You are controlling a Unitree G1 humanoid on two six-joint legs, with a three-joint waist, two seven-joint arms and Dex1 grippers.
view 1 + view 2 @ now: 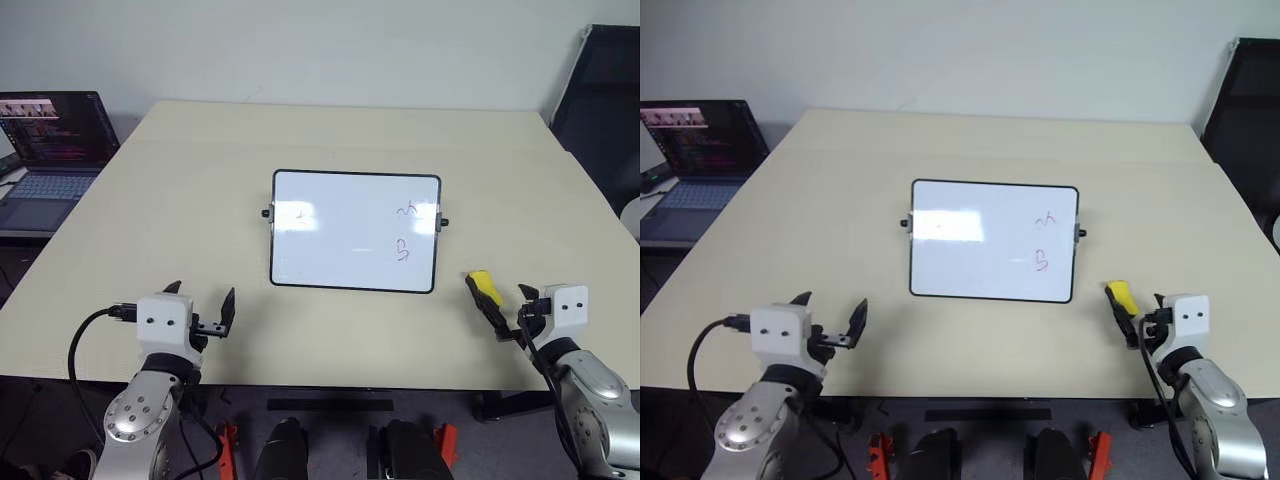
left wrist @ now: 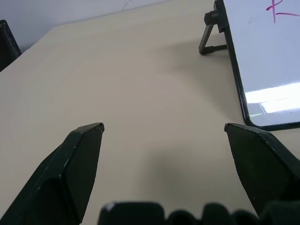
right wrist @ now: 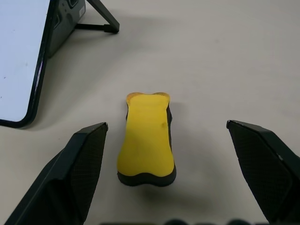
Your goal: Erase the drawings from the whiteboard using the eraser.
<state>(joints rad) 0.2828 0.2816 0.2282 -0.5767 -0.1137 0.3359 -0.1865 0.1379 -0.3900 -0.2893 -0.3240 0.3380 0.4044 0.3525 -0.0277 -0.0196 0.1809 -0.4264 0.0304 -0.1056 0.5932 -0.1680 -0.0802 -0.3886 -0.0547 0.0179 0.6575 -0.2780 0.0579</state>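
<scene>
Right gripper (image 3: 166, 136) astride one eraser (image 3: 146, 139); one whiteboard (image 1: 340, 235), three drawings (image 1: 403, 249).

Bright, even indoor light, apparently overhead. Glare patch on whiteboard (image 1: 994, 241), left half, and a bright strip low on board in left wrist view. Soft shadow under eraser (image 3: 147, 140) and behind board stand. Table (image 1: 150, 230) evenly lit. Laptop (image 1: 45, 150) screen glows. Head views sharp; wrist views' near fingers slightly soft.

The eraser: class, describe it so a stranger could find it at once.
Start at the beige table, then the whiteboard at its centre. Off the board's near right corner, before the open right claw, lies the eraser: the table's sole yellow item, black-based.
</scene>
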